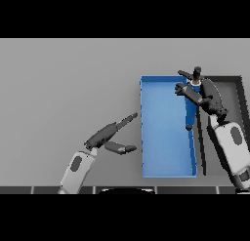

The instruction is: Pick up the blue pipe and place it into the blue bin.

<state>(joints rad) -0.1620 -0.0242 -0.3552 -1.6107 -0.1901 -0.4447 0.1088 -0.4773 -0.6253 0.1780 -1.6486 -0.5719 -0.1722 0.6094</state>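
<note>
Blue pipe point(191, 110) held in the right hand point(205, 92) over the blue bin's point(166, 137) right side.

From the head view you see the right hand in the upper right of the frame, its fingers curled round the upper end of the blue pipe; the pipe hangs down from the hand, tilted slightly, its lower end over the bin's interior just beside the right wall. The bin sits right of centre, with a dark grey bin point(234, 96) touching or just beside it at the far right, partly behind your right arm. Your left hand point(111, 133) shows lower left of centre, fingers straight and relaxed, holding nothing, just left of the blue bin.
</note>
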